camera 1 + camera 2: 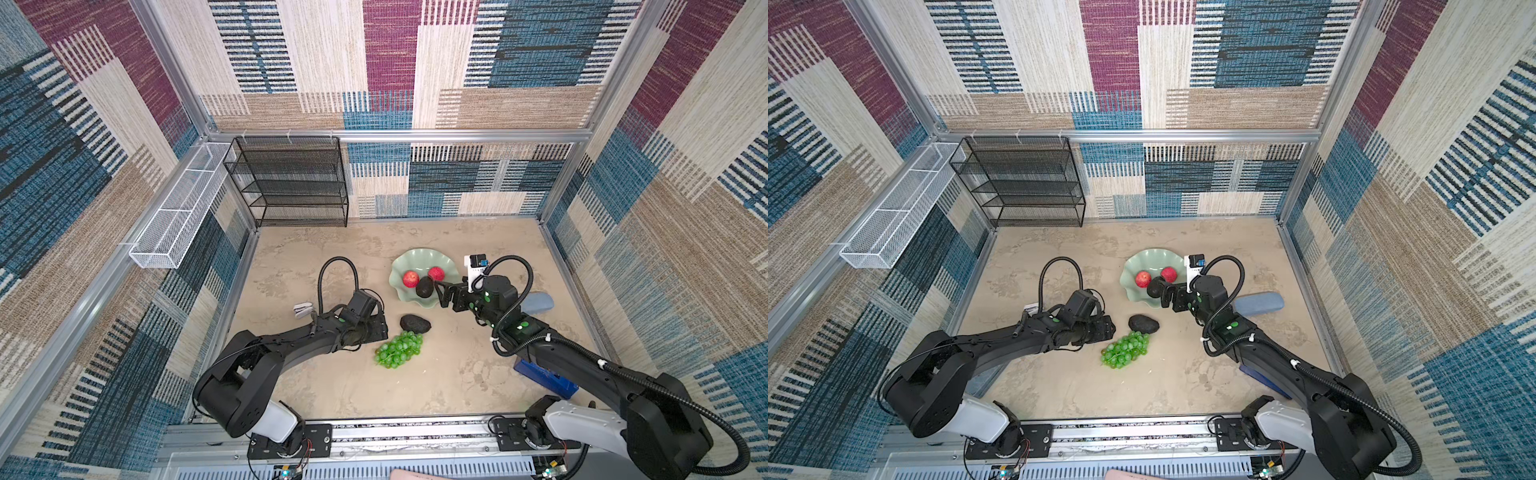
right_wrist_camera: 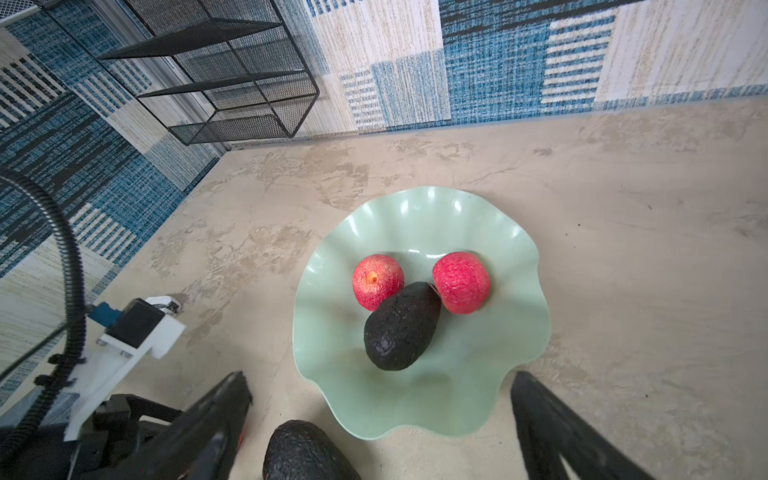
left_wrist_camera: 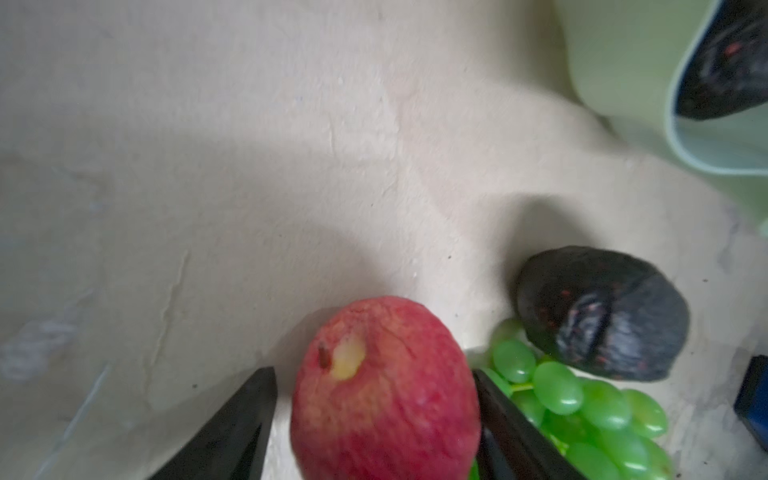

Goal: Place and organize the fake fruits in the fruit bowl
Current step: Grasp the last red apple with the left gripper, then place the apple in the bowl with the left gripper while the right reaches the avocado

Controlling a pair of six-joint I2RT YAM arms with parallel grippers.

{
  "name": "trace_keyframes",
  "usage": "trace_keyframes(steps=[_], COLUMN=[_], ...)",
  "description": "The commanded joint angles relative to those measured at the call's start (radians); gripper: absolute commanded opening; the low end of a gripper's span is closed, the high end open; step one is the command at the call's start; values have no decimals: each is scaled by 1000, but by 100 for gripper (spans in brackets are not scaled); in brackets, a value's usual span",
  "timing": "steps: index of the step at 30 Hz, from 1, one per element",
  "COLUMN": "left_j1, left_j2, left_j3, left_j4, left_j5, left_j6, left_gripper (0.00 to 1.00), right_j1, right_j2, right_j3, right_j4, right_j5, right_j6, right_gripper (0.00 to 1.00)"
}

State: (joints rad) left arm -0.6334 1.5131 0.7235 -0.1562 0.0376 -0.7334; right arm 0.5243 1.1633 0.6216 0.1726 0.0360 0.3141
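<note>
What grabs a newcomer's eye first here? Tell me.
The mint bowl at centre, holding two red apples and a black avocado. Nearer the robot, green grapes lie beside a second avocado. In the left wrist view, the left claw straddles a third apple.

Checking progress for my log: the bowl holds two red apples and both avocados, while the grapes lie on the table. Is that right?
Not quite: the bowl holds two red apples and only one avocado. The second avocado lies on the table beside the grapes, as both top views show. The rest stands.
</note>
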Motion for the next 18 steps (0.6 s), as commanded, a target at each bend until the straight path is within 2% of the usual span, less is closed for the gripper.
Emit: trace_keyframes(steps=[1, 5, 8, 14, 18], left_j1=[-1, -1, 0, -8, -15], left_j2=[22, 7, -28, -126, -108], left_j3=[-4, 12, 26, 117, 234], left_j4=[17, 18, -12, -133, -161], left_j5=[21, 23, 9, -58, -84], left_j6=[-17, -5, 13, 81, 162], left_gripper=[69, 54, 47, 46, 47], right_j1=[0, 0, 0, 0, 0], right_j2=[8, 9, 11, 15, 13], right_j3=[7, 8, 3, 0, 0], right_j4=[41, 38, 38, 47, 48], right_j5=[-1, 8, 13, 12, 4], right_j6=[3, 2, 2, 12, 18], right_gripper=[100, 100, 100, 100, 100])
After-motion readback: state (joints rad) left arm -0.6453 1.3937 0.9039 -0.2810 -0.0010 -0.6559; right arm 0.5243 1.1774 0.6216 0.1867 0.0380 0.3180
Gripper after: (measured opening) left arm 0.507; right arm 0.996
